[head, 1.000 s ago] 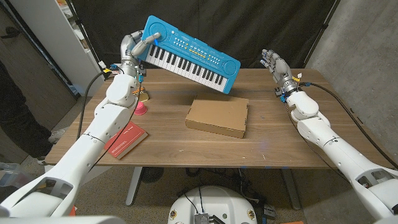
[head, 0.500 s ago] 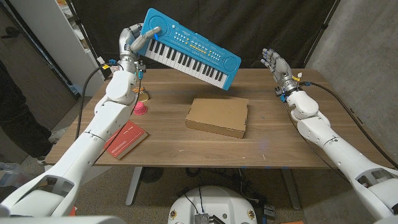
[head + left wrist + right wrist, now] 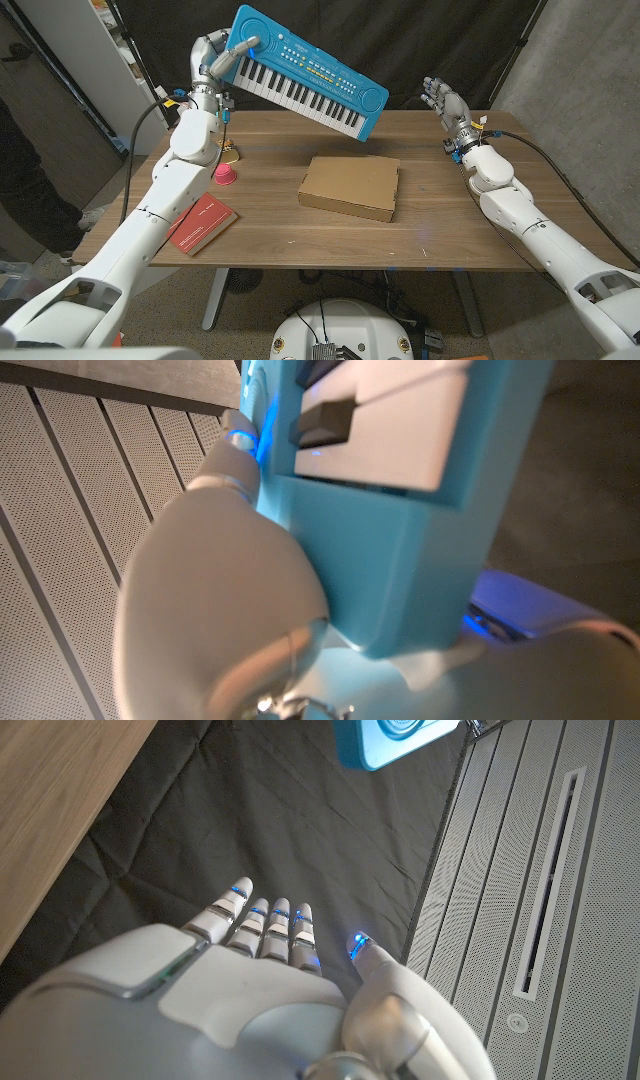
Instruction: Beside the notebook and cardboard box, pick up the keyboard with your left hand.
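The blue toy keyboard [image 3: 310, 85] hangs in the air above the back of the table, tilted, its right end lower. My left hand [image 3: 218, 60] grips its left end; in the left wrist view the hand [image 3: 225, 610] is wrapped around the blue casing of the keyboard [image 3: 400, 510]. The cardboard box [image 3: 350, 186] lies flat at the table's middle. The red notebook [image 3: 202, 223] lies near the front left. My right hand [image 3: 440, 102] stands at the back right edge, fingers apart, holding nothing; the hand [image 3: 260, 990] also shows in the right wrist view.
A pink cone-shaped object [image 3: 226, 174] and a small gold object [image 3: 230, 154] stand on the wooden table [image 3: 450, 220] under my left forearm. A dark curtain hangs behind the table. A corner of the keyboard [image 3: 395, 742] appears in the right wrist view.
My left hand has lifted the keyboard a little higher and further back. The right arm has not moved.
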Robot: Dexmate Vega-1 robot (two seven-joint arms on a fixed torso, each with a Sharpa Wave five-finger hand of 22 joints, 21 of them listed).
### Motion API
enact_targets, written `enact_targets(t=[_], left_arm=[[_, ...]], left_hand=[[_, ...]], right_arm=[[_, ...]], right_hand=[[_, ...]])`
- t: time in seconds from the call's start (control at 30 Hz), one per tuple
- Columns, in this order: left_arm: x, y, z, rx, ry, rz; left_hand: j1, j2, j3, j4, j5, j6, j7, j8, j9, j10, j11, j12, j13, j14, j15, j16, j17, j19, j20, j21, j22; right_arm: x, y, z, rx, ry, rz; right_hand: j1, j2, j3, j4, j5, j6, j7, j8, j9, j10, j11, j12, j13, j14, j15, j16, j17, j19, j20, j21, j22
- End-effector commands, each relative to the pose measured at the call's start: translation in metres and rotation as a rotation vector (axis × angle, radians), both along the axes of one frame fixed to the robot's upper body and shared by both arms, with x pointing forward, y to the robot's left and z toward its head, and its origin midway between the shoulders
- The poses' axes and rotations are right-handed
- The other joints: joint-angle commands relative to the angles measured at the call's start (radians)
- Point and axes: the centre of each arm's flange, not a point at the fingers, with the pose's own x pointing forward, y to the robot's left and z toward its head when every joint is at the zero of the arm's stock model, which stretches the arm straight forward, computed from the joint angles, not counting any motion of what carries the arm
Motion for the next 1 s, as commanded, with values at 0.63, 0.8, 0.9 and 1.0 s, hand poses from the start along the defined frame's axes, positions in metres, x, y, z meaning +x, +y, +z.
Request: enact_targets(t=[0.63, 0.8, 0.9, 1.0], left_arm=[[-0.004, -0.008, 0.01, 0.052, -0.056, -0.049], [-0.003, -0.008, 0.01, 0.057, -0.057, -0.067], [-0.001, -0.007, 0.01, 0.068, -0.058, -0.074], [0.001, -0.004, 0.009, 0.076, -0.059, -0.088]], left_hand=[[0.17, 0.206, 0.004, 0.016, 0.014, 0.177, -0.062, -0.007, 0.004, 0.118, -0.13, -0.019, 0.009, 0.159, -0.156, -0.004, 0.012, -0.024, -0.06, 0.019, -0.005], [0.168, 0.206, 0.004, 0.016, 0.014, 0.178, -0.065, -0.008, 0.005, 0.119, -0.13, -0.02, 0.011, 0.158, -0.156, -0.006, 0.012, -0.027, -0.059, 0.021, -0.006], [0.167, 0.206, 0.004, 0.016, 0.014, 0.18, -0.065, -0.009, 0.005, 0.118, -0.134, -0.022, 0.012, 0.158, -0.156, -0.006, 0.013, -0.029, -0.059, 0.022, -0.007], [0.167, 0.206, 0.005, 0.016, 0.015, 0.18, -0.067, -0.01, 0.005, 0.12, -0.133, -0.023, 0.013, 0.158, -0.157, -0.007, 0.013, -0.031, -0.059, 0.024, -0.007]], right_arm=[[-0.007, -0.007, 0.001, -0.021, 0.015, -0.053], [-0.01, -0.006, -0.002, -0.03, 0.023, -0.062], [-0.013, -0.004, -0.003, -0.031, 0.023, -0.07], [-0.018, 0.001, -0.005, -0.036, 0.021, -0.083]], right_hand=[[0.004, 0.046, 0.004, 0.0, 0.005, 0.02, 0.001, 0.005, 0.002, 0.019, -0.002, 0.005, 0.004, 0.02, -0.004, 0.004, 0.004, 0.02, -0.091, 0.01, 0.004], [0.004, 0.045, 0.004, 0.0, 0.005, 0.025, 0.0, 0.006, 0.002, 0.023, -0.002, 0.006, 0.004, 0.024, -0.005, 0.005, 0.004, 0.024, -0.091, 0.011, 0.003], [0.003, 0.045, 0.004, 0.001, 0.005, 0.031, 0.002, 0.008, 0.002, 0.027, -0.002, 0.007, 0.004, 0.027, -0.004, 0.006, 0.004, 0.027, -0.09, 0.012, 0.003], [0.002, 0.044, 0.004, 0.002, 0.005, 0.037, 0.003, 0.01, 0.002, 0.032, -0.002, 0.008, 0.004, 0.03, -0.004, 0.006, 0.005, 0.03, -0.091, 0.012, 0.003]])
